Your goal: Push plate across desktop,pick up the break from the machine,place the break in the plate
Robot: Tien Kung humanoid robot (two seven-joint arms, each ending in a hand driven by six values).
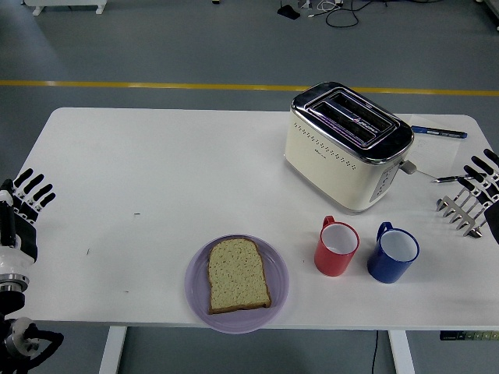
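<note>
The bread (238,274) lies flat on the purple plate (237,284), which sits on the white desk (156,171) in front of and to the left of the cream toaster (348,145), near the desk's front edge. A red mug (336,246) and a blue mug (393,252) stand side by side in front of the toaster. The left hand (21,204) hovers far left of the toaster, fingers spread, holding nothing. The right hand (483,181) enters to the toaster's right, fingers spread and empty, over a metal rack (460,213).
</note>
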